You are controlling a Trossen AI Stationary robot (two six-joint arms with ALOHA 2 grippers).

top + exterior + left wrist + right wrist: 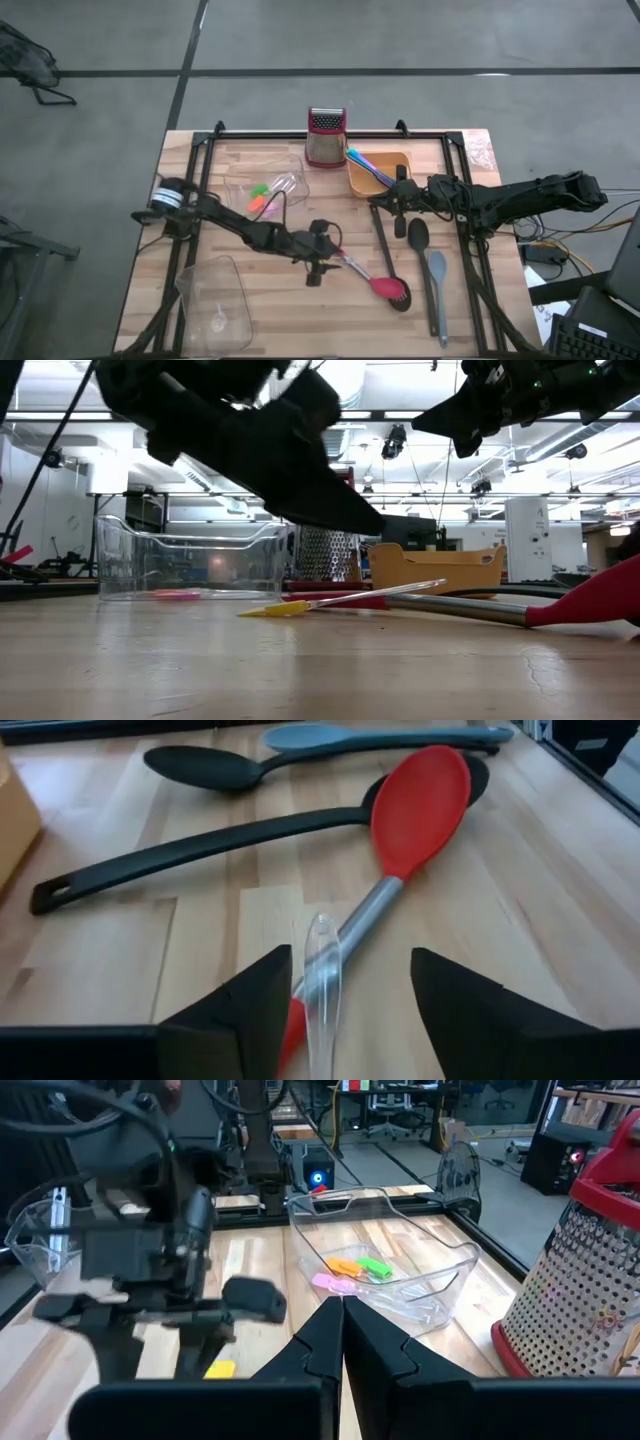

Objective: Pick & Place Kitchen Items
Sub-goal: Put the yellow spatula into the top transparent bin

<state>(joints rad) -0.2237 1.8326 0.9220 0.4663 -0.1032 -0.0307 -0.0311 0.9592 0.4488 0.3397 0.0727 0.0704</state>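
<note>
A red spoon with a steel handle lies on the table, and a clear stick with a yellow end rests slanting across that handle. My left gripper is open well above the table, its fingers still above the clear stick and the handle. My right gripper is shut and empty, held up over the near rim of the orange tray. A black spatula, a black spoon and a grey spoon lie flat to the right.
A clear tub holds orange, green and pink pieces. A second clear tub stands near the front left. The steel grater stands at the far edge. Blue and purple sticks lean in the orange tray.
</note>
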